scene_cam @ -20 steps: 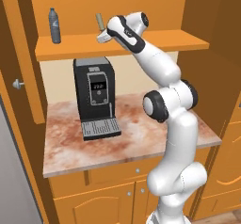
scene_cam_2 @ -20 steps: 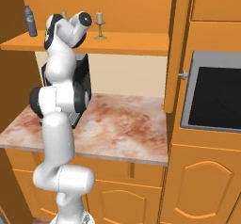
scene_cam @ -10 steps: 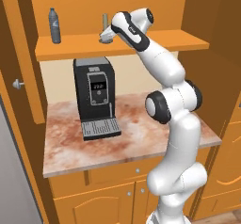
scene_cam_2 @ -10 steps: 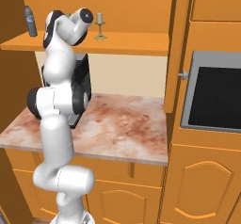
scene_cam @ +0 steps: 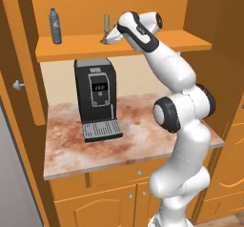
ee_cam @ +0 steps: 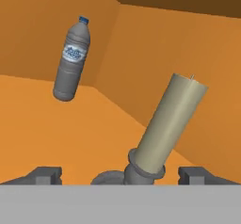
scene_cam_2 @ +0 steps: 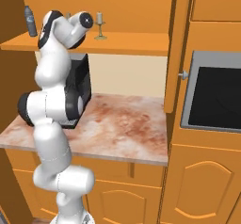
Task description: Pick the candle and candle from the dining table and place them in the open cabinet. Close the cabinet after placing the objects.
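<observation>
The olive candle (scene_cam: 106, 27) on its dark grey round base stands on the shelf of the open cabinet (scene_cam: 71, 48). My gripper (scene_cam: 109, 36) is right beside it, open. In the hand view the olive candle (ee_cam: 169, 124) rises between the spread fingertips (ee_cam: 45, 175), apart from both; the gripper (ee_cam: 121, 176) holds nothing. The pale candle (scene_cam_2: 99, 24) on its brass-gold holder stands further along the same shelf (scene_cam_2: 117, 42). The dining table is out of view.
A grey-blue bottle (scene_cam: 55, 25) stands at the shelf's left end, seen as bottle (ee_cam: 71, 60) from the hand. A black coffee machine (scene_cam: 96, 97) sits on the marbled counter (scene_cam: 133, 135) below. Cabinet doors (scene_cam: 21, 68) (scene_cam_2: 176, 53) stand open at both sides. A dark oven (scene_cam_2: 216, 96) is on the right.
The jaws have spread wide and let go of the olive candle, which now stands free on the shelf. The arm's upper joints have shifted slightly.
</observation>
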### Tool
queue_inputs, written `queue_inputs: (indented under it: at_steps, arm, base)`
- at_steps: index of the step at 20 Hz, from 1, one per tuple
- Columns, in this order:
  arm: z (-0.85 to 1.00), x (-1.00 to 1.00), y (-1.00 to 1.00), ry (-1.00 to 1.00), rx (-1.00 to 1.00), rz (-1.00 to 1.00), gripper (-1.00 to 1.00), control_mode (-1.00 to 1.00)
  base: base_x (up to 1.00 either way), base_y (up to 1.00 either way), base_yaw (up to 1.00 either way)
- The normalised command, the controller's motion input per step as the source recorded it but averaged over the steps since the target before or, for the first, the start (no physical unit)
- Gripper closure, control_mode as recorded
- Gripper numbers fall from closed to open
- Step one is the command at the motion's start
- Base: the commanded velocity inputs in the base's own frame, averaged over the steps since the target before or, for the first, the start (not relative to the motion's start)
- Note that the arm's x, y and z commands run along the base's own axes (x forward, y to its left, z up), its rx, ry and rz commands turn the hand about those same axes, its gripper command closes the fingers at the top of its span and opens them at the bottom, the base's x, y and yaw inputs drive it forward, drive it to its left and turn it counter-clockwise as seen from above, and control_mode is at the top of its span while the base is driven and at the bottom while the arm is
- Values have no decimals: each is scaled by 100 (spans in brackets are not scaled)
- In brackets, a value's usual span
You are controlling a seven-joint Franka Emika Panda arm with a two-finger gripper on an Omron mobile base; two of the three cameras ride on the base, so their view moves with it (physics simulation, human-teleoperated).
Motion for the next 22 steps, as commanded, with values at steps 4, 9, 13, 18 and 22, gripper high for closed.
queue_inputs:
  at_steps: [4,9,13,18,22]
  arm:
    - [0,-63,0,-16,0,0,-100,-100]
    - [2,-70,-8,-16,0,-2,-100,-100]
    - [4,-64,-18,-16,-3,-3,-100,-100]
    - [8,-68,-19,-16,-10,-3,-100,-100]
    - [8,-82,-17,-13,-8,-2,-100,-100]
  base:
    - [0,0,0]
    - [0,0,0]
    - [0,0,0]
    - [0,0,0]
    - [0,0,0]
